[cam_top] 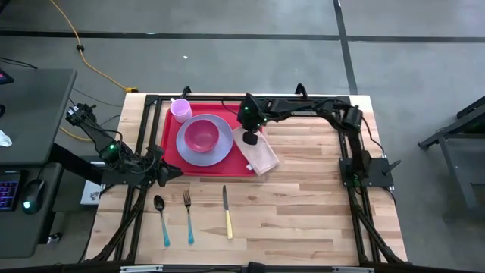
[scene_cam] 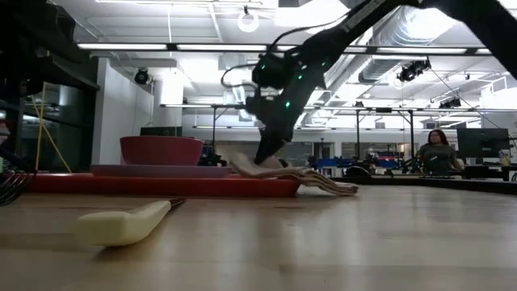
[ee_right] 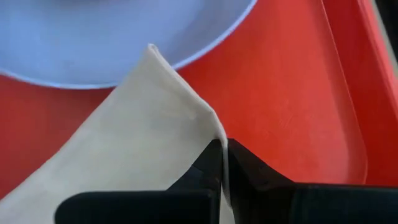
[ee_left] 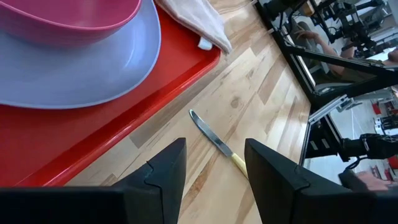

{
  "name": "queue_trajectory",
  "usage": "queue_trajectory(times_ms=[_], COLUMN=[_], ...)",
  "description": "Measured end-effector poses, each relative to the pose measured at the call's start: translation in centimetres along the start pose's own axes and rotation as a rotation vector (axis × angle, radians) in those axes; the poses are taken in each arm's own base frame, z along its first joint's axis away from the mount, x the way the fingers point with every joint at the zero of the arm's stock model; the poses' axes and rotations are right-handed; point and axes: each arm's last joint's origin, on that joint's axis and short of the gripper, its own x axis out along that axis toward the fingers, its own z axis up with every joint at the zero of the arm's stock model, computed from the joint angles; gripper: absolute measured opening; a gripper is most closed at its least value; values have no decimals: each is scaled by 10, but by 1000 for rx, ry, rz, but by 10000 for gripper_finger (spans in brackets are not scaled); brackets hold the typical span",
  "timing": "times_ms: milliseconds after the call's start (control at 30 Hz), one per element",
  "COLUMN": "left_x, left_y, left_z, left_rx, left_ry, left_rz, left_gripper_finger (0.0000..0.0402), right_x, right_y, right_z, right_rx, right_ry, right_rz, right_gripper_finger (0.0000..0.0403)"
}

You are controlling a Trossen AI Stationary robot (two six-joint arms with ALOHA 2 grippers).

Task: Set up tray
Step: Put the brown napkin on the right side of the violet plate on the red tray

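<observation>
The red tray (cam_top: 170,144) sat at the far side of the table (cam_top: 303,205), carrying a lavender plate (cam_top: 189,149). The right claw (cam_top: 250,139) was pinched closed on a beige napkin (cam_top: 261,155) draped over the tray's right edge. The left claw (cam_top: 173,173) hovered open beside the tray's near-left corner.

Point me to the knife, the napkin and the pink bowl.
knife (cam_top: 226,213): high view, mid-length, where blade meets handle.
napkin (cam_top: 261,157): high view, middle of the cloth.
pink bowl (cam_top: 201,136): high view, inside of the bowl.
</observation>
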Motion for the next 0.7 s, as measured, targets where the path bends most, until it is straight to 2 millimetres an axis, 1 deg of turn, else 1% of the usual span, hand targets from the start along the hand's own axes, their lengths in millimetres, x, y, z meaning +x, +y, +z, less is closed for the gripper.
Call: queue_trajectory(times_ms=[100,200,333,533,700], left_x=[0,0,0,0,0], left_y=[0,0,0,0,0], left_z=[0,0,0,0,0], left_rx=[0,0,0,0,1], left_ry=[1,1,1,1,1], left_rz=[0,0,0,0,-1], left_gripper_finger=[193,193,193,193,193], right_x=[10,16,22,20,18], right_y=[-4,-8,-17,-35,-47], right_z=[5,10,11,9,3], right_rx=[9,13,44,145,259], right_ry=[15,36,58,54,68], right_rz=[-38,-98,-161,-265,-284], right_gripper_finger=[0,0,0,0,0])
